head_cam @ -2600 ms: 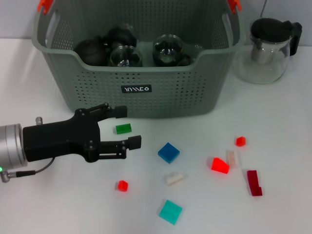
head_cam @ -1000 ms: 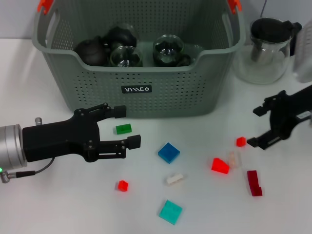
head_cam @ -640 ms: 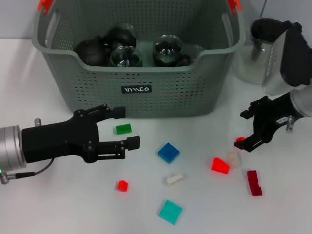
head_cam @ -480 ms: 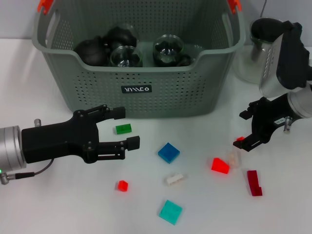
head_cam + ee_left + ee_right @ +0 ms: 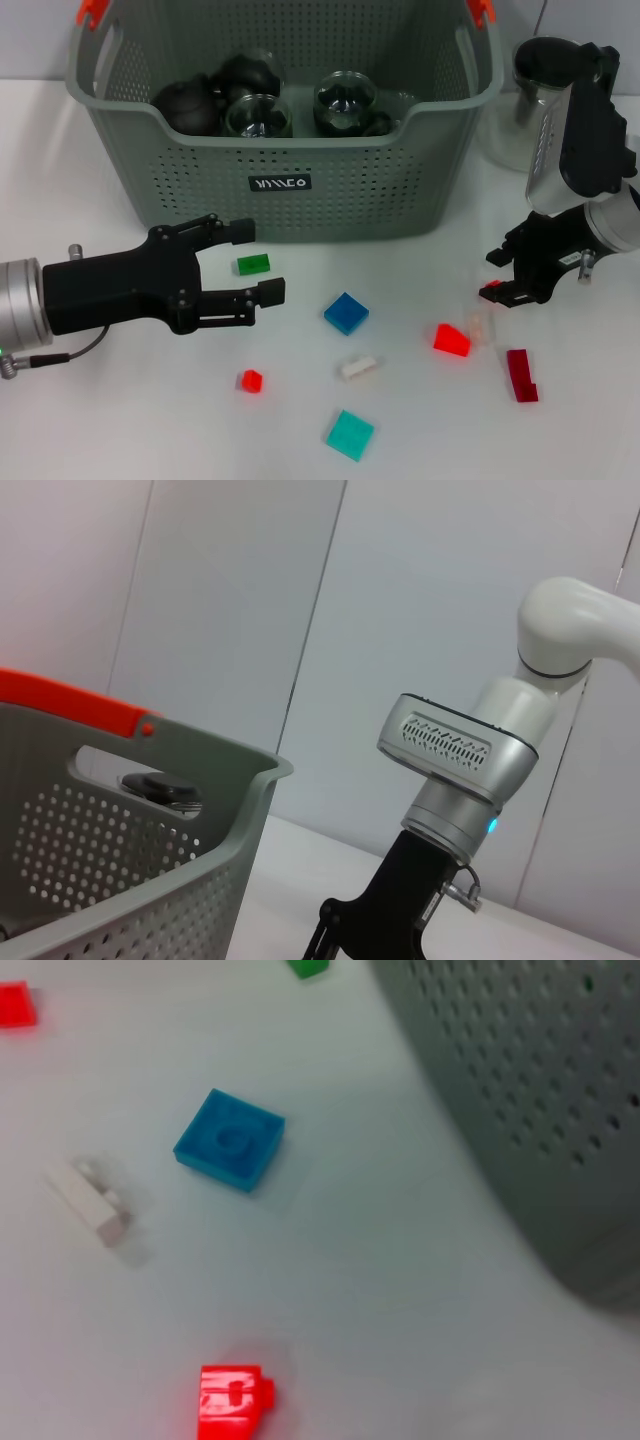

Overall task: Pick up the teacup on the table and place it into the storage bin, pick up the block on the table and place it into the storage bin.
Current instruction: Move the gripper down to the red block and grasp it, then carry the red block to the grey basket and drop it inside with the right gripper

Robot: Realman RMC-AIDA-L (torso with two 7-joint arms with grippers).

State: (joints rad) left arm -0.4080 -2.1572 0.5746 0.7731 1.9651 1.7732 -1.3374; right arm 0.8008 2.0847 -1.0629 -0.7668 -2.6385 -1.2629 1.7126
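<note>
right claw (image 5: 507, 272), fingers apart, hangs low over the white counter (image 5: 580, 430), straddling a small red block (image 5: 491, 286) right of the storage bin (image 5: 280, 130). left claw (image 5: 252, 261), fingers spread, hovers beside a green block (image 5: 252, 264). the right wrist view alone shows the blue block (image 5: 229, 1139)'s stud; the left wrist view shows pale wall panels (image 5: 400, 600).

Storage bin (image 5: 280, 190) behind scattered blocks (image 5: 346, 312); teapot (image 5: 545, 105) right.

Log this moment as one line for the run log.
left tool: open, beside green block, idle | right tool: open, over small red block | storage bin: holds teaware | blocks on table: none gripped
</note>
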